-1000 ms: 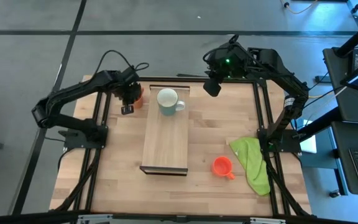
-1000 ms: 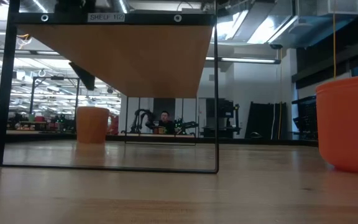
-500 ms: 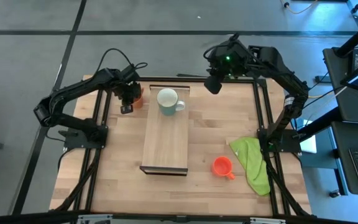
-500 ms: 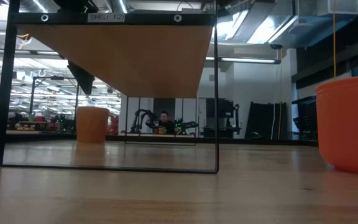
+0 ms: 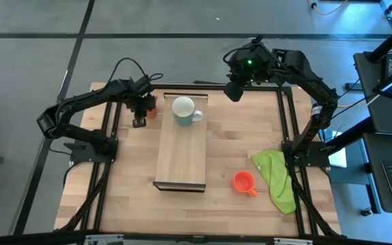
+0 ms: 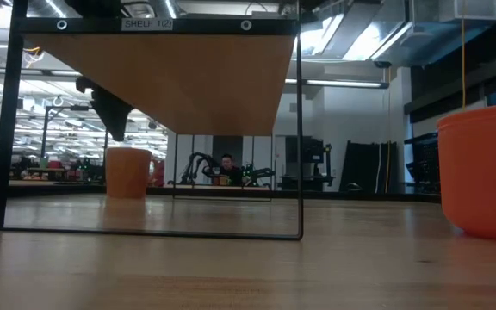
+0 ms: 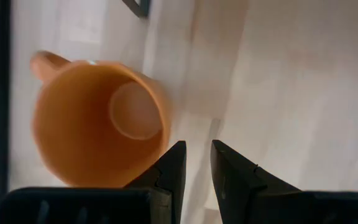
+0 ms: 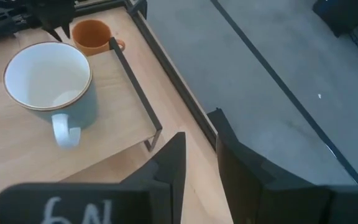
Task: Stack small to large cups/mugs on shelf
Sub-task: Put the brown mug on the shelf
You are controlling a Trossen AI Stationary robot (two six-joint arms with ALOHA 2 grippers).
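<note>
The pale blue-green mug [image 5: 184,109] stands upright on the far end of the light-wood shelf [image 5: 180,156]; it also shows in the right wrist view [image 8: 50,84]. The brownish-orange mug [image 5: 151,109] stands on the table just left of the shelf's far end. My left gripper [image 7: 194,155] hovers above that mug [image 7: 98,130], open, with the mug beside its fingers; in the low view it hangs above the mug [image 6: 128,172]. The small orange-red mug [image 5: 243,182] stands on the table right of the shelf's near end. My right gripper [image 5: 231,90] is part open and empty at the table's far edge.
A green cloth [image 5: 278,177] lies at the table's right side, beside the small mug. The shelf is raised on a thin black frame [image 6: 300,129]. The arms' black base frames run along the table's left and right sides.
My left gripper has come down a little above the brownish-orange mug, staying open. My right gripper has drawn slightly toward the far edge. The mugs have kept their places.
</note>
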